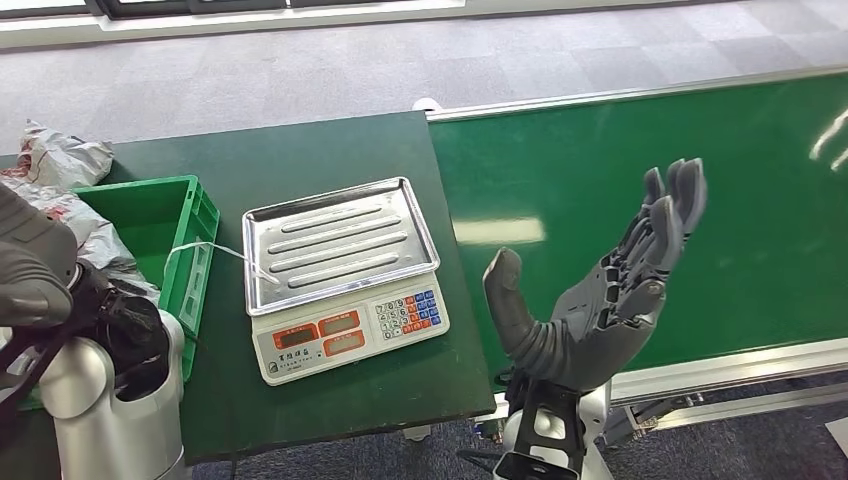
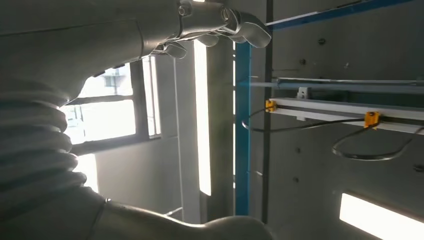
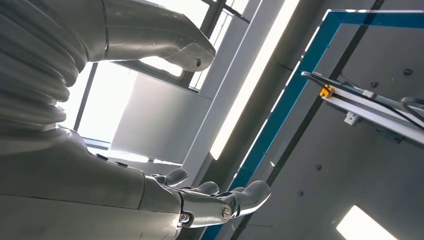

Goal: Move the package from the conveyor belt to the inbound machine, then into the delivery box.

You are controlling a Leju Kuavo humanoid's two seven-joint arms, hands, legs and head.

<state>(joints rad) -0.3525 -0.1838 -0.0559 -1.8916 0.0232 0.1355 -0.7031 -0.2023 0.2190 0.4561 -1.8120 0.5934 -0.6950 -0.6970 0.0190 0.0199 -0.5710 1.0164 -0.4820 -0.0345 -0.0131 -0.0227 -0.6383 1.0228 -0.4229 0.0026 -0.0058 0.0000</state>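
Observation:
No package lies on the stretch of green conveyor belt (image 1: 700,180) that I see. My right hand (image 1: 610,290) is raised above the belt's near side, palm up and fingers spread, holding nothing. In the right wrist view this hand (image 3: 100,185) points at the ceiling with its thumb (image 3: 165,45) apart from the fingers. The inbound machine, a scale (image 1: 340,270) with a bare steel tray, stands on the dark table. Left of it is the green delivery box (image 1: 150,215). My left hand (image 2: 100,40) also faces the ceiling, fingers extended and holding nothing.
Crumpled grey-white bags (image 1: 60,160) lie in the green box and over its back rim. A thin white strap (image 1: 220,250) runs from the box rim to the scale tray. The dark green table (image 1: 300,150) meets the belt's metal edge (image 1: 440,110). Grey carpet lies beyond.

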